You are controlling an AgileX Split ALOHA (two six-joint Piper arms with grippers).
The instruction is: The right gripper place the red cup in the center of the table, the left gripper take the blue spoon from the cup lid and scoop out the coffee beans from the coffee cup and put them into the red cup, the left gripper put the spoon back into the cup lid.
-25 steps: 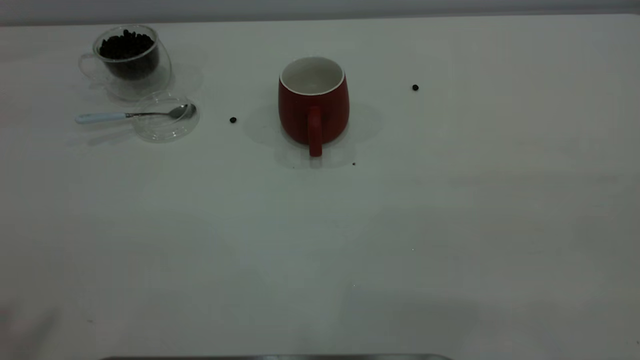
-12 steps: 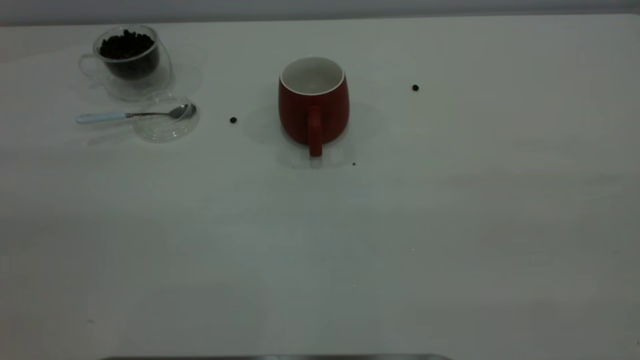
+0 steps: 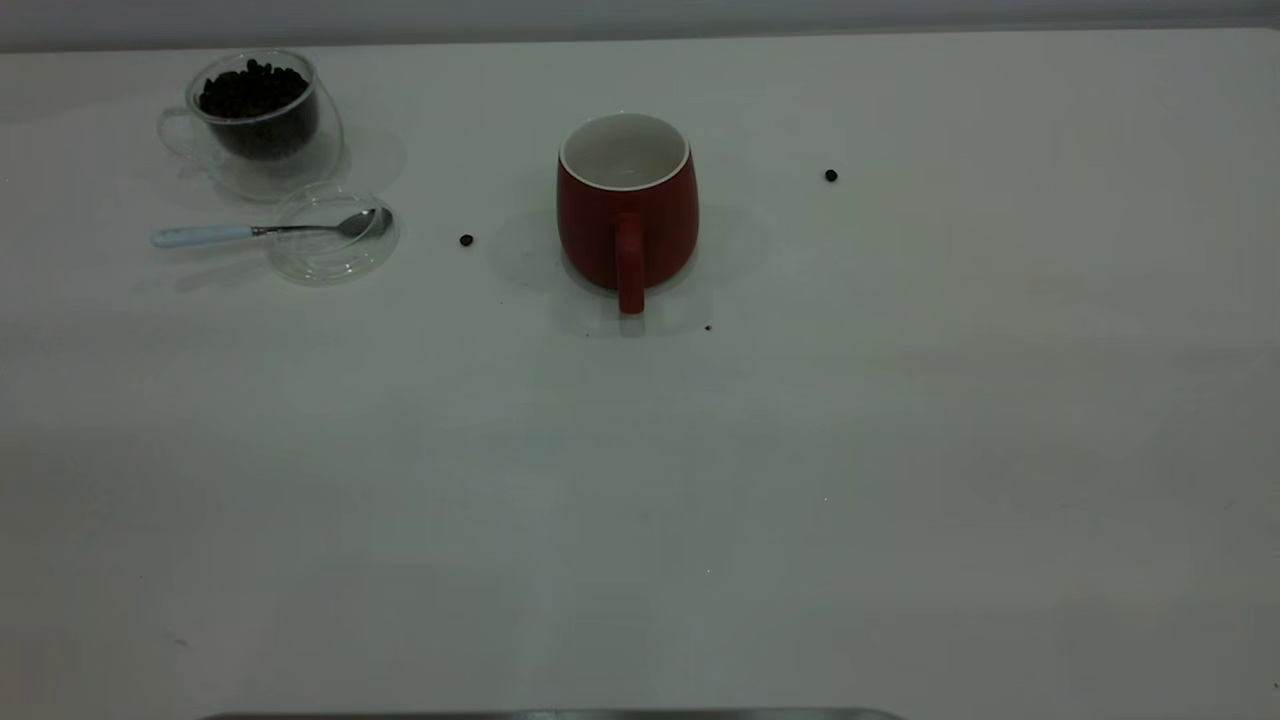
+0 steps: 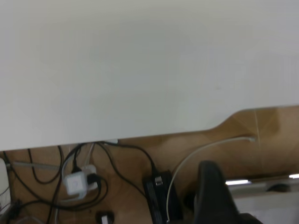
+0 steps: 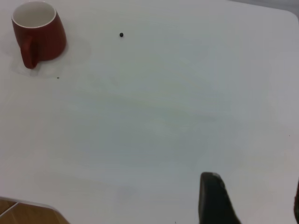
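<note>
I see the rounded dark-red ceramic mug [image 3: 627, 212] upright near the middle of the plain white table [image 3: 640, 480], handle facing my camera, its white inside looking empty.

The next step, I judge, is the spoon pickup: I should bring the left gripper [image 4: 219, 196] over the pale-blue handle of the small metal teaspoon [image 3: 270, 231], which juts off the clear glass lid [image 3: 332, 240], and pinch it there, away from the glass.

The clear glass cup [image 3: 255, 118] of dark coffee beans [image 3: 252, 95] stands just behind the lid. Stray beans [image 3: 466, 240] lie loose.

Both grippers sit outside the exterior view. The right gripper [image 5: 252, 200] hovers well apart from the mug, fingers spread; the left's jaws are spread too.
</note>
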